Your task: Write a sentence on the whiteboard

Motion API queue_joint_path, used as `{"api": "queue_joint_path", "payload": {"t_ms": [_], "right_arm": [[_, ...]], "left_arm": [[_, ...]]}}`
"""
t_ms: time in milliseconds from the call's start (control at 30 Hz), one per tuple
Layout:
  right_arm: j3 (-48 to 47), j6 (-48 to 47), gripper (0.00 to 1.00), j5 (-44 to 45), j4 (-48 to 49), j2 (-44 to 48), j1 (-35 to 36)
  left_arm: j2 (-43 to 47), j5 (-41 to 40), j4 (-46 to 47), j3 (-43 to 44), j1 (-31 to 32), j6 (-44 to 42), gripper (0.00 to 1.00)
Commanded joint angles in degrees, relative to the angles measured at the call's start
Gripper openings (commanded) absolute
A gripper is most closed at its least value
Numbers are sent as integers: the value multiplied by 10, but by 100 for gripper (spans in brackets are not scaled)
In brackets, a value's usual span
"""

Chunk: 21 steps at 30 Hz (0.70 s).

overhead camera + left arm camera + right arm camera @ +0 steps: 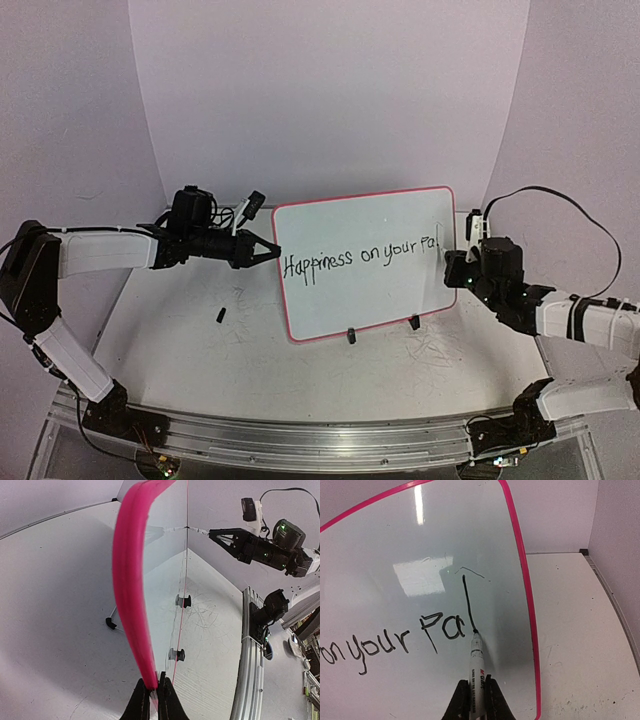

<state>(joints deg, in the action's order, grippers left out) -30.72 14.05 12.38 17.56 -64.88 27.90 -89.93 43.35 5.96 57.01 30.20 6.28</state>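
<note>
Whiteboard (365, 305), left gripper (273, 250) pinching its edge

The white tabletop (170, 350) is marked with faint grey scribbles (432, 350). The whiteboard (380, 300) is stood on it toward the far edge, on two black clip feet (351, 336). A small black piece (220, 315) is laid apart, nearer the left edge.

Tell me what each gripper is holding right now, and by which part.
The left gripper is shut on the left rim of the whiteboard. The right gripper is shut on the barrel of a marker, whose tip touches the board.
</note>
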Motion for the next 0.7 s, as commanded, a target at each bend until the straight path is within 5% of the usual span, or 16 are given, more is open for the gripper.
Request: {"api": "queue_joint_path", "payload": {"t_ms": [0, 667], "right_arm": [[0, 4, 0, 15, -14, 18, -2], [-31, -29, 0, -14, 42, 10, -2]], "left_arm": [[21, 17, -11, 22, 13, -23, 0], [21, 14, -13, 22, 14, -26, 0]]}}
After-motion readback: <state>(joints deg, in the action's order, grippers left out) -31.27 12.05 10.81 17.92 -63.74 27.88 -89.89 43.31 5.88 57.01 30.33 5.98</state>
